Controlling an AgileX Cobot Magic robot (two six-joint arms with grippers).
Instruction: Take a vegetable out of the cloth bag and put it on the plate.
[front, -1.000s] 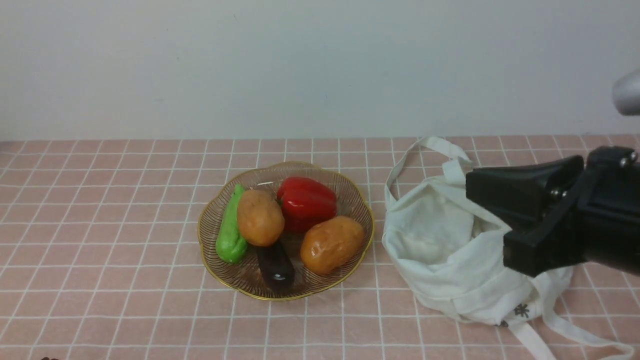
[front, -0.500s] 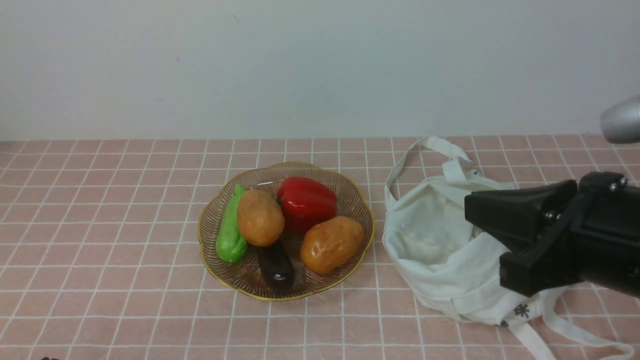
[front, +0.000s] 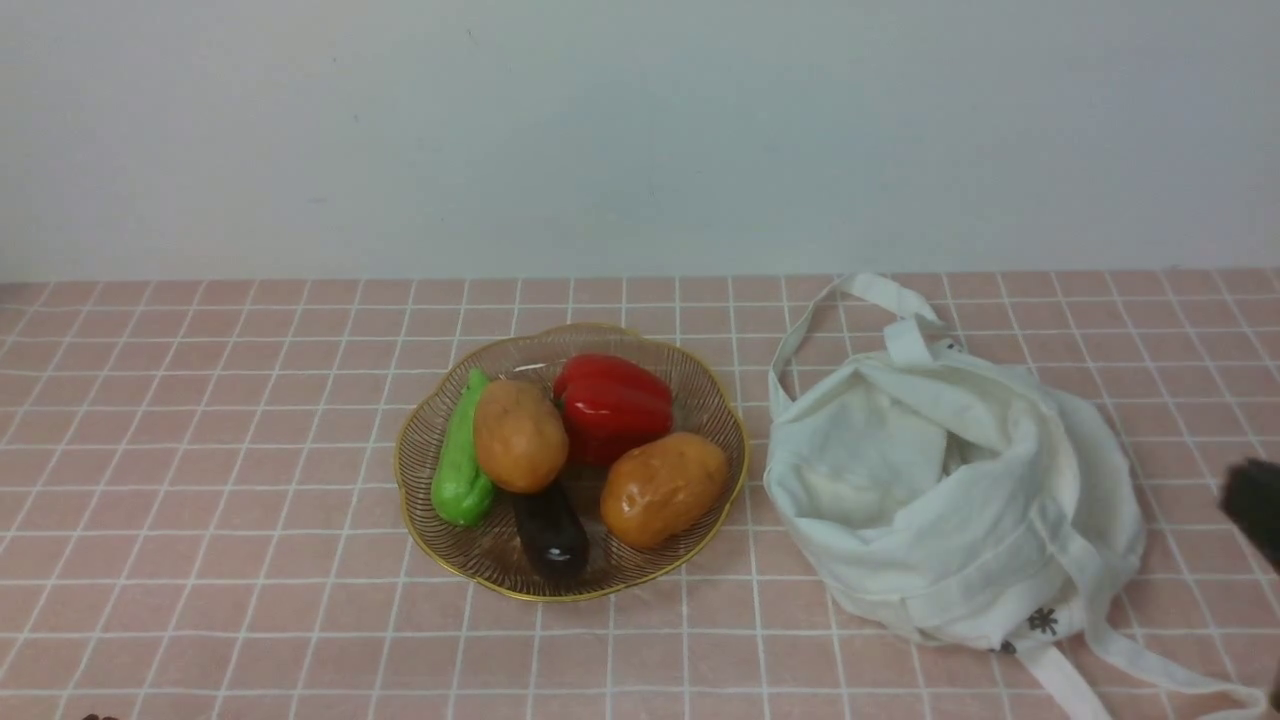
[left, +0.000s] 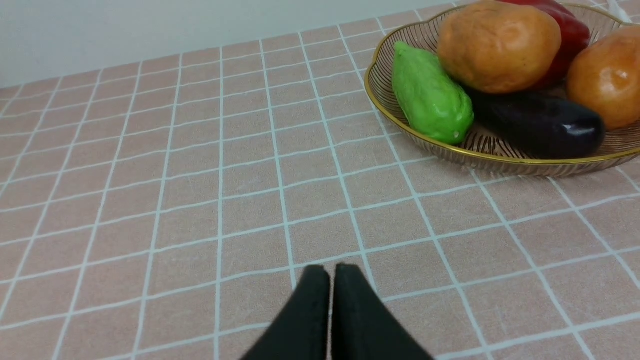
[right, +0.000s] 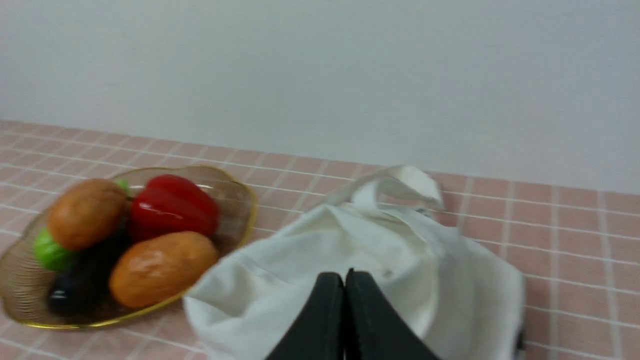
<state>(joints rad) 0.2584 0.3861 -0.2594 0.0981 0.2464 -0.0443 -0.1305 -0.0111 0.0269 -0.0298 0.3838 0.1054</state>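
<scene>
The vegetable, a matte tan-brown potato (front: 520, 435) (left: 497, 47) (right: 86, 212), lies in the gold-rimmed wire plate (front: 575, 597) (left: 500, 159) (right: 250, 210), leaning on a green vegetable. The off-white cloth bag (front: 1000, 520) (right: 400, 250) slumps to the right of the plate, its mouth open, and no vegetable shows inside. My right gripper (right: 345, 274) is shut and empty, on the near right side of the bag; in the front view only a dark bit of it (front: 1255, 510) shows at the right edge. My left gripper (left: 330, 267) is shut and empty over the tablecloth, left of the plate.
The plate also holds a glossy orange potato (front: 663, 488), a red pepper (front: 612, 405), a green vegetable (front: 460, 460) and a dark eggplant (front: 548, 530). The bag's strap handles (front: 1120, 650) trail toward the front right. A white wall stands behind the pink checked tablecloth (front: 200, 520).
My right arm has pulled back to the right and down, off the bag and almost out of the front view. The bag now shows whole. Vegetables and plate have not moved.
</scene>
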